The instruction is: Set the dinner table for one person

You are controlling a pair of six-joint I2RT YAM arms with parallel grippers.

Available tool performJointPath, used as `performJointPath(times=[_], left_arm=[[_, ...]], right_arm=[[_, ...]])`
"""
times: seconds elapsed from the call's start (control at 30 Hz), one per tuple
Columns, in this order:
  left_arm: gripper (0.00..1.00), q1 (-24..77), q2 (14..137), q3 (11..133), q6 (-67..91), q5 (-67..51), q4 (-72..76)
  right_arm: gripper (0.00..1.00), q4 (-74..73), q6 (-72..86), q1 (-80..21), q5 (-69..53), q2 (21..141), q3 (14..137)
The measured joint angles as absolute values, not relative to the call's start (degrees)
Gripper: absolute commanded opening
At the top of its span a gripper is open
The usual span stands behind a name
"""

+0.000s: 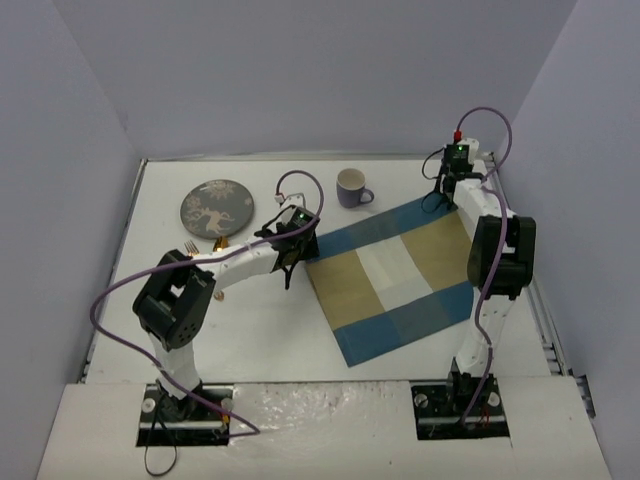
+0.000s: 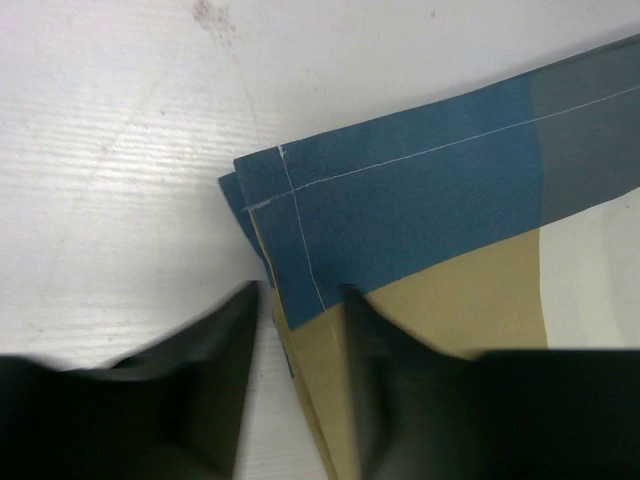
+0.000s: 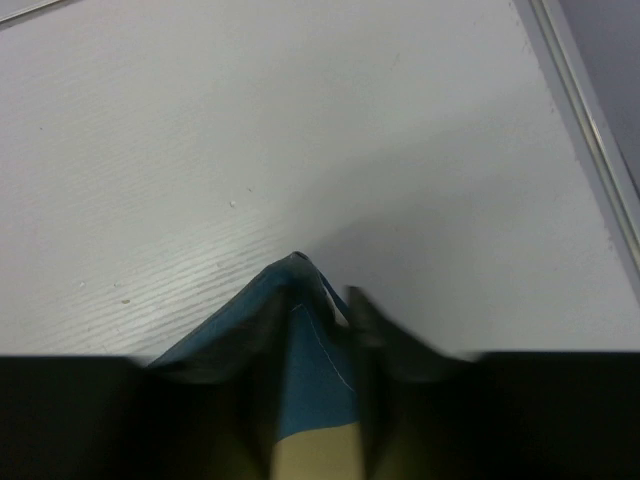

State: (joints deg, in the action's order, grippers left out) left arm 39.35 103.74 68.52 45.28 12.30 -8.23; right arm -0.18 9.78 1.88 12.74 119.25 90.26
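The left arm covers most of the gold fork (image 1: 191, 247) and spoon (image 1: 219, 243), which lie near the round patterned plate (image 1: 217, 205) on the far-left part of the table (image 1: 260, 320), a white ribbed top with a thin metal rim between lilac walls. A checked blue-and-beige cloth (image 1: 398, 276) lies flat right of centre, with the mug (image 1: 351, 187) beyond it. The left gripper (image 2: 298, 322) is opening to let go of its stitched left corner, and the right gripper (image 3: 318, 318) is opening to let go of the peaked far-right corner.

left claw (image 2: 298, 300): opening, arm outstretched | right claw (image 3: 318, 310): opening, arm outstretched
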Motion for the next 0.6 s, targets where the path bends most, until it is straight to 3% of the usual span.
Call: performJointPath(times=[0.03, 0.1, 0.17, 0.37, 0.6], left_arm=[[0.61, 39.08, 103.74, 69.34, 45.05, 12.71, -8.54], [0.79, 38.71, 103.74, 71.0, 44.48, 13.42, -9.13], [0.86, 38.47, 103.67, 72.34, 43.86, 14.06, -9.53], [0.87, 38.33, 100.96, 72.84, 40.75, 14.42, -12.94], [0.87, 40.77, 98.84, 73.53, 31.83, 8.83, -14.79]], right_arm=[[0.59, -0.26, 9.64, 1.92, 12.45, 119.7, 91.3], [0.69, -0.45, 9.58, 1.96, 11.9, 119.85, 92.76], [0.74, -0.46, 9.81, 2.01, 11.44, 119.59, 93.68], [0.77, -3.54, 11.89, 2.6, 9.17, 111.77, 87.41], [0.89, -4.07, 21.48, 4.26, 6.75, 95.1, 66.47]])
